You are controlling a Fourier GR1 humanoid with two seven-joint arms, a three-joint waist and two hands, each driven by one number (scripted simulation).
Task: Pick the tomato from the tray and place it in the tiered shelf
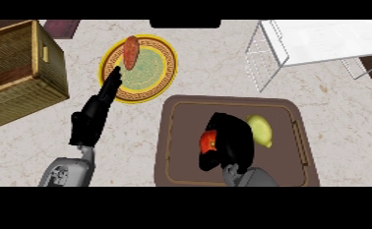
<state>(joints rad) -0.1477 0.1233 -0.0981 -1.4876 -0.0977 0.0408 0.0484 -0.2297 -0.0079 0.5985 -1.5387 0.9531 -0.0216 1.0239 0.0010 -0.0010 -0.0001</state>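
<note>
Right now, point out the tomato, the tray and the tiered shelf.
tomato [208, 140], head view, on its red side showing left of the right hand.
tray [283, 110], head view, on a bare part of its brown floor.
tiered shelf [327, 39], head view, on its white top board.

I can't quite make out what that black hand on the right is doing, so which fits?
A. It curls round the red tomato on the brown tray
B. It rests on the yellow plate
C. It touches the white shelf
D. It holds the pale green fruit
A: the right hand curls over the tomato on the tray, with the pale green fruit lying free beside it.
</note>
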